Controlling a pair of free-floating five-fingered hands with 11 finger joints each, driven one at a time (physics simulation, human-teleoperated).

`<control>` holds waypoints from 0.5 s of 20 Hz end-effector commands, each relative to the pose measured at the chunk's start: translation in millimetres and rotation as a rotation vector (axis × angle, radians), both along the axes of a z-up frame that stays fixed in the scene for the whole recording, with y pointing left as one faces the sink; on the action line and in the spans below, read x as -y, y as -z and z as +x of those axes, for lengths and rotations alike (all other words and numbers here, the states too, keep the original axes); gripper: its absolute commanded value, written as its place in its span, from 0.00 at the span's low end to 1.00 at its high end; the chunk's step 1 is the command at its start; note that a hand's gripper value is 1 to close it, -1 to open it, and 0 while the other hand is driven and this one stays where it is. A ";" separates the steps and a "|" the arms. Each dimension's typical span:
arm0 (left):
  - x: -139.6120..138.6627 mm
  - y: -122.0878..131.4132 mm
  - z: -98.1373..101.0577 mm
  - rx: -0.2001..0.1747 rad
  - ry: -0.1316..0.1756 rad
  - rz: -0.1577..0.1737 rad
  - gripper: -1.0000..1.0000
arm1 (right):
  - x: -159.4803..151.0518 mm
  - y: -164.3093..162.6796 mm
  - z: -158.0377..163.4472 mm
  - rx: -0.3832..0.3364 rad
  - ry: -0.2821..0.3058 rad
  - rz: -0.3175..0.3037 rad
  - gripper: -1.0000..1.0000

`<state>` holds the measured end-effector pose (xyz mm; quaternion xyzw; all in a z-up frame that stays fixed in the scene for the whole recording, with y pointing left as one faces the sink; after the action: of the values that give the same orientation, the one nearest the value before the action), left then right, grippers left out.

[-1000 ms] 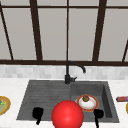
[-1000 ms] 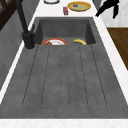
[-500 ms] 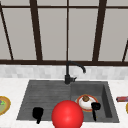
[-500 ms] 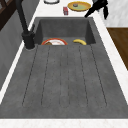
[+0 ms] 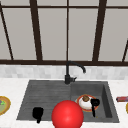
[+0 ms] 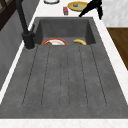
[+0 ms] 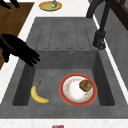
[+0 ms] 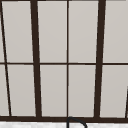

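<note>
Right hand (image 5: 94, 103): lower right of frame, fingers loosely extended and empty, apparently farther forward toward the plate (image 5: 85, 102) than earlier.
Banana (image 7: 38, 94): basin floor, lower left.
Left hand (image 5: 37, 113): lower left, unchanged.

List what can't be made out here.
- Banana: front view, mostly hidden behind the basin's near rim.
- Plate: left side view, cut by the basin's edge.
- Yellow dish: front view, cut by the left edge.
- Red item: right side view, cut by the bottom edge.
</note>
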<state>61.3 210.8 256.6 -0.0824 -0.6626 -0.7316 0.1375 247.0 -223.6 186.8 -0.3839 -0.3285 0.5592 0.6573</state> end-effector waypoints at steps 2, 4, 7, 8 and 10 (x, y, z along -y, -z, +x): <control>0.0 0.0 0.0 0.000 0.000 0.000 0.50 | -3.2 10.0 38.0 -0.021 -0.003 0.005 0.00; 0.0 0.0 0.0 0.001 0.000 0.000 0.50 | -2.3 16.9 53.6 -0.024 -0.009 0.006 0.00; 0.0 0.0 0.0 0.001 -0.001 0.000 0.50 | -4.0 23.5 78.1 -0.012 -0.009 0.008 0.00; 0.0 0.0 0.0 0.001 -0.001 0.000 0.50 | -6.5 26.7 86.3 -0.010 -0.009 0.003 0.00; 0.0 0.1 0.1 0.001 -0.001 -0.001 0.50 | -10.6 37.1 102.8 -0.009 -0.005 0.001 0.00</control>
<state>61.3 210.8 256.6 -0.0817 -0.6629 -0.7314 0.1374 327.2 -219.1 161.2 -0.3815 -0.3256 0.5614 0.6583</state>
